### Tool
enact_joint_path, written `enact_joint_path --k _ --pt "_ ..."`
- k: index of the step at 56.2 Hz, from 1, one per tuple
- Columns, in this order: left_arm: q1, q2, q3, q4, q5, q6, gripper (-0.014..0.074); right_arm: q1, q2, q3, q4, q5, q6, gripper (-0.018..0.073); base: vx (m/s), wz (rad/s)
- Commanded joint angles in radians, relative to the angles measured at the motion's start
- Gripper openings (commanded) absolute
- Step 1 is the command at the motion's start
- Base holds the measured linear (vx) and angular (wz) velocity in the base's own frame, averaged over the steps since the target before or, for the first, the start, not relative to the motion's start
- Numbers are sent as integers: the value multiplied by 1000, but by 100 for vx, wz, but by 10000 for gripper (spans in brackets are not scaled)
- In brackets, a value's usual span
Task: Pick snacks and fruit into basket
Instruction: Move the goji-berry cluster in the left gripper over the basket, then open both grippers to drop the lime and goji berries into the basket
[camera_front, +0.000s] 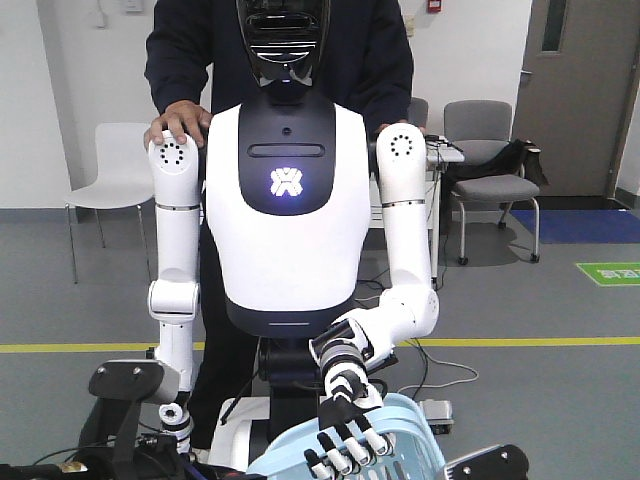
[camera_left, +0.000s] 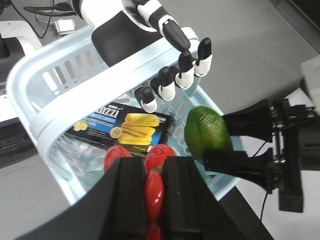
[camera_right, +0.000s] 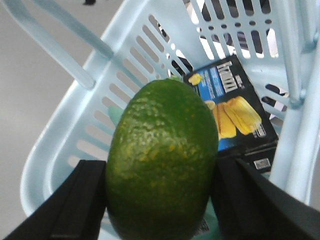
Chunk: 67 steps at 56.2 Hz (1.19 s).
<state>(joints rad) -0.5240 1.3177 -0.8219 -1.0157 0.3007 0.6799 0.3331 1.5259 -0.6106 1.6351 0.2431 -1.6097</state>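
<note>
Light blue plastic, slotted along its sides, is forming the basket (camera_left: 55, 80) around which everything here is being placed. Its hoop handle (camera_left: 90, 102) is crossing above the load, and a white humanoid hand with black-tipped fingers (camera_left: 170, 85) is curling over that handle and the far rim, holding the basket up.

Inside the basket, on its floor, the black-and-blue Franzzi box (camera_left: 125, 127) picturing yellow biscuits is lying flat, face up. A trace of mint green is showing low inside, beside the box; what it belongs to cannot be told.

Over the near rim of the basket, the left gripper (camera_left: 154, 192) is holding a red fruit (camera_left: 153, 187), its black fingers set narrow and pressing the fruit from both sides. More red is showing just beyond the fingers, above the box's near edge.

At the basket's right rim, the right gripper (camera_right: 162, 200) is clamping a green lime (camera_right: 162, 160), pebbled and upright, its two black fingers (camera_right: 82, 200) touching the fruit's flanks. The lime is hanging above the basket's interior, near the box's corner.

Behind the basket, a person in dark clothing (camera_front: 180, 120) is standing with a hand resting on the humanoid's shoulder.
</note>
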Motion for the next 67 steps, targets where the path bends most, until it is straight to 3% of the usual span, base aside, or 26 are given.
enact_joint_path --k 1,19,25,33,42,54,58,67 --pt "-8 -30 -27 -31 -30 1 -6 -2 -2 -29 18 32 -49 216 0 0" --pt "-8 -30 -27 -30 -24 1 -6 -2 12 -30 76 37 -100 586 0 0" --pt "-8 -30 -27 -30 -24 1 -6 -3 12 -30 110 37 -100 636 0 0" --pt "-8 -30 -27 -30 -21 1 -6 -3 12 -30 111 45 -103 631 0 0" --pt "-8 -30 -27 -31 -16 1 -6 -3 -9 -30 107 122 -103 593 0 0" --pt "-8 -30 -27 -31 -8 2 -6 -3 -115 -30 45 263 -100 442 0 0" --pt "-8 -29 -27 -30 -5 2 -6 -3 -152 -30 8 265 -91 354 0 0" --pt "-8 -28 -27 -30 -5 2 -6 -3 -243 -30 -102 265 -73 50 0 0"
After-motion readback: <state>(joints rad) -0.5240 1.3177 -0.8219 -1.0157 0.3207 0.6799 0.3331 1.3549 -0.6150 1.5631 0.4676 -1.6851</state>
